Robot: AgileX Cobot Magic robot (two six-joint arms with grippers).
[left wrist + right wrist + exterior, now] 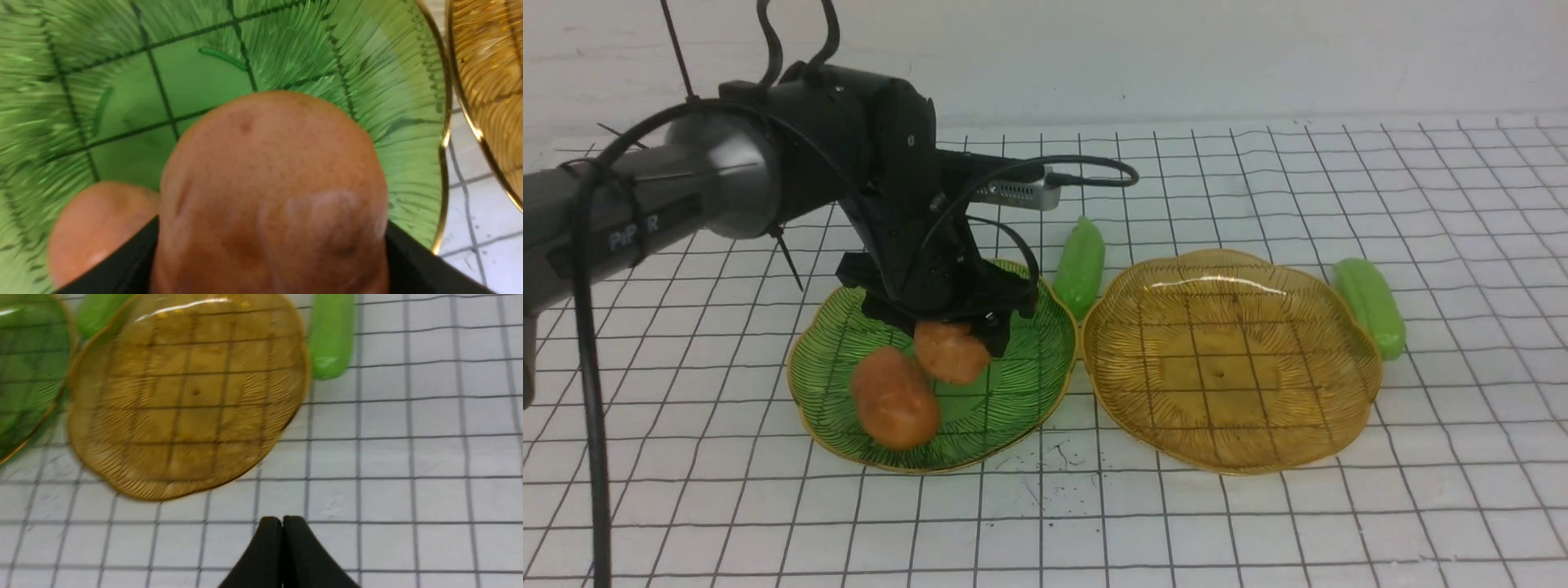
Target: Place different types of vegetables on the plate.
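A white table (1258, 523) is ruled with a dark grid. Nearest the robot, on the right, the right gripper (282, 522) hangs over bare table. Its two black fingers are pressed together and hold nothing.

Beyond it sit two ribbed, see-through plates with their rims just beside each other. The green plate (1013, 392) is on the left and the amber plate (1233, 367) is on the right. Nothing lies on the amber one.

On the near left part of the green plate lies a loose potato (894, 398), orange-brown and lumpy. Just behind it the left gripper (941, 325) reaches down over the plate, its fingers clamped on either side of a second potato (952, 351). That potato fills the left wrist view, so it is hard to tell whether it touches the plate or its neighbour.

Farther back, a first cucumber (1081, 265) lies on the table in the notch between the two plates at their far side. A second cucumber (1372, 306) lies on the table just beside the amber plate's right rim.

The toys look like hard, glossy plastic, so they are likely light and stiff but slippery. A cucumber would probably be held best across its narrow width at mid-length. A potato is probably best gripped across its short middle, as it is here.
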